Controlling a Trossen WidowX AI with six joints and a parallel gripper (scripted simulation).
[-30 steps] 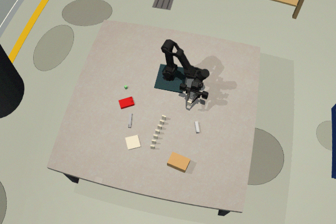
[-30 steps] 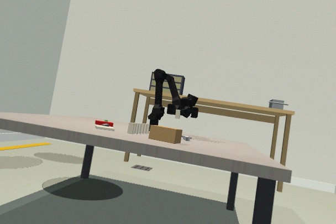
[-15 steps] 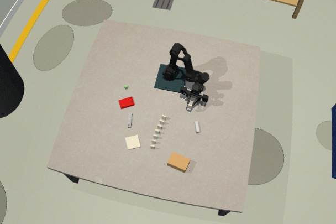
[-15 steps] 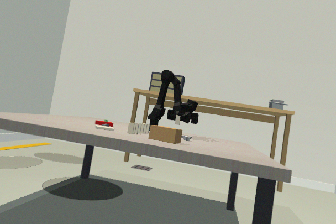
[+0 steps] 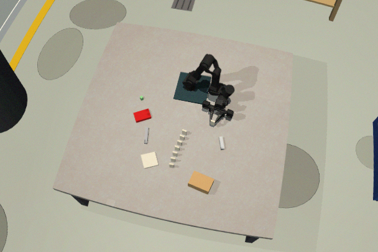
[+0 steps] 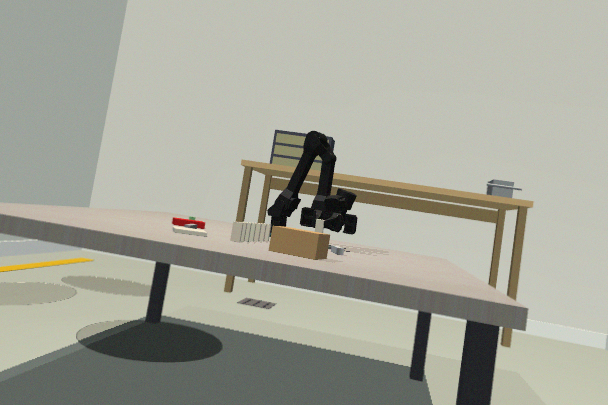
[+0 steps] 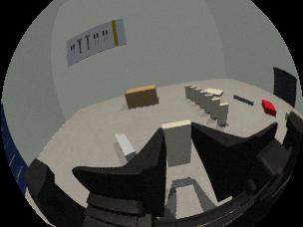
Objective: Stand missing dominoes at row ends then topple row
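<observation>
Several cream dominoes (image 5: 177, 148) (image 6: 236, 232) (image 7: 222, 114) stand upright in a slightly curved, evenly spaced row. My gripper (image 5: 212, 123) (image 6: 319, 229) (image 7: 175, 129) is shut on another cream domino (image 5: 212, 121) (image 6: 319, 224) (image 7: 177, 145). It holds this domino upright and raised above the table, apart from the row. In the top view the held domino is to the right of the row's upper end and a little above it in the picture. In the wrist view the row is beyond the right finger. The lower part of the held domino is partly hidden in the exterior view.
A pale grey bar (image 5: 221, 143) (image 7: 125, 144) lies right of the row in the top view. An orange-brown block (image 5: 201, 182) (image 6: 298, 242) (image 7: 142, 97) is near the row's lower end. A red block (image 5: 142, 115), grey bar (image 5: 146, 135), cream square (image 5: 149, 160) and green piece (image 5: 142, 98) lie left.
</observation>
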